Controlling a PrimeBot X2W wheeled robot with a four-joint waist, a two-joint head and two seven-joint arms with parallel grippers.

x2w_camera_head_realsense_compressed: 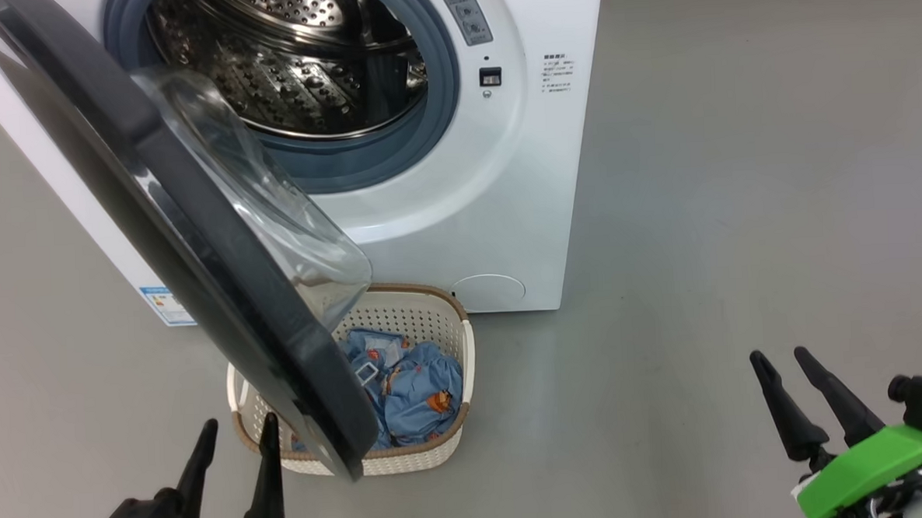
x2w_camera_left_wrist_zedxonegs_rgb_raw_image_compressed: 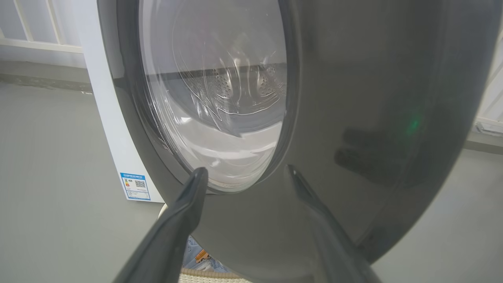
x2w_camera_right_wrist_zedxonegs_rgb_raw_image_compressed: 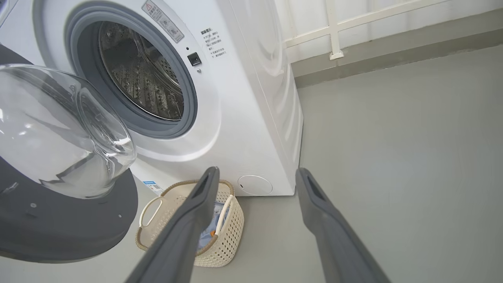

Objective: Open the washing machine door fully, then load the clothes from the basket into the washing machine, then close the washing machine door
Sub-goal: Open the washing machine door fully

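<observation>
Now left hand [x2w_camera_head_realsense_compressed: 239, 419] spread, glossy black round door [x2w_camera_head_realsense_compressed: 194, 216] open just ahead; right hand [x2w_camera_head_realsense_compressed: 779, 352] spread, cream perforated basket [x2w_camera_head_realsense_compressed: 465, 344] holding light blue clothes [x2w_camera_head_realsense_compressed: 424, 385] well leftward.

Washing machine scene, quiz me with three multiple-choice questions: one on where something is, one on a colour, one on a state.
1. Where is the basket?
A. On the floor before the machine
B. Inside the machine
C. On top of it

2. What colour are the clothes?
A. Red
B. Light blue
C. Black

3. How is the door?
A. Shut
B. Open
C. Taken off

Answers:
1 A, it stands on the floor at the machine's front.
2 B, blue fabric shows in the basket.
3 B, it swings out, leaving the drum bare.
</observation>
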